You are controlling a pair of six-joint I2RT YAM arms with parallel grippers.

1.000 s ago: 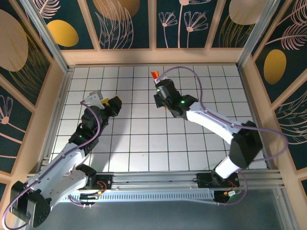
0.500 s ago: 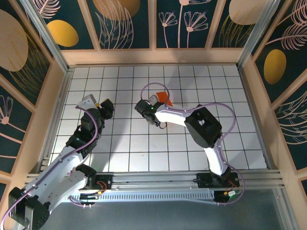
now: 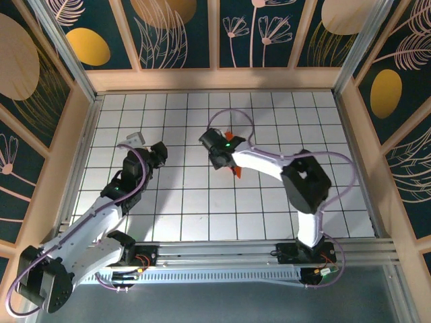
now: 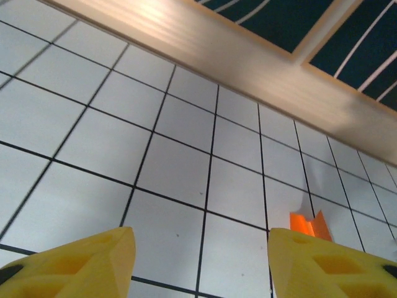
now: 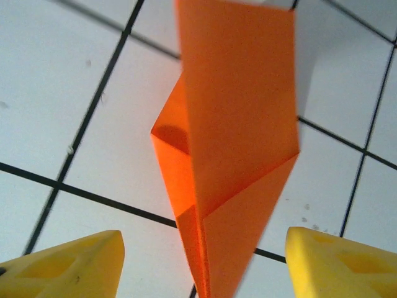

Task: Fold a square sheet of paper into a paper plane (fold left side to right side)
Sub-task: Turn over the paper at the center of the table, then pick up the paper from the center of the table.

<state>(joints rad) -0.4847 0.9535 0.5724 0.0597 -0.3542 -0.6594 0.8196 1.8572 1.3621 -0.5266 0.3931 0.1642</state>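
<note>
The paper plane (image 5: 229, 155) is looking fully folded, sitting loose inside the open right end effector (image 5: 205, 248), while the left end effector (image 4: 201, 242) is idling open and empty.

Open table (image 3: 188, 202) all around; paper plane (image 5: 236, 124) between right jaws

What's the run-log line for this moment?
left hand: open, empty | right hand: open, straddling paper plane, no grip | stage: plane folded to a point
</note>
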